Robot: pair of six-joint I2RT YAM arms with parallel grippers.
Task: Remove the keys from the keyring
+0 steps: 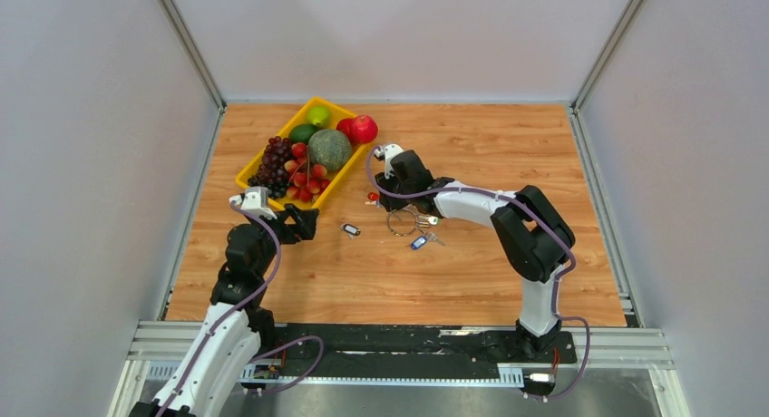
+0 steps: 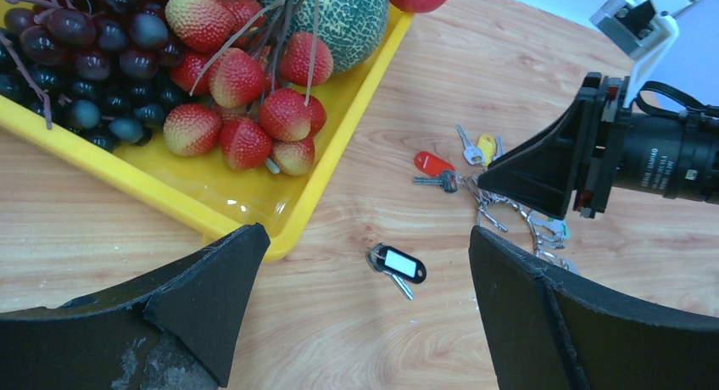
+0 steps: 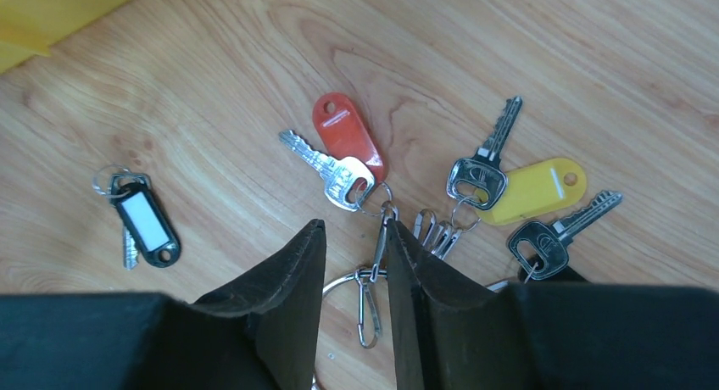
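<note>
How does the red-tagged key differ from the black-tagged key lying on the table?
The red-tagged key has a solid red tag; the black-tagged key has a black frame around a white label. The red-tagged key is clipped to the keyring; the black-tagged key lies alone, apart. Both are silver keys flat on the table.

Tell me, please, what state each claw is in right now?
Left claw: open wide, holding nothing.
Right claw: narrowly open, straddling a clip on the keyring, not clamped.
</note>
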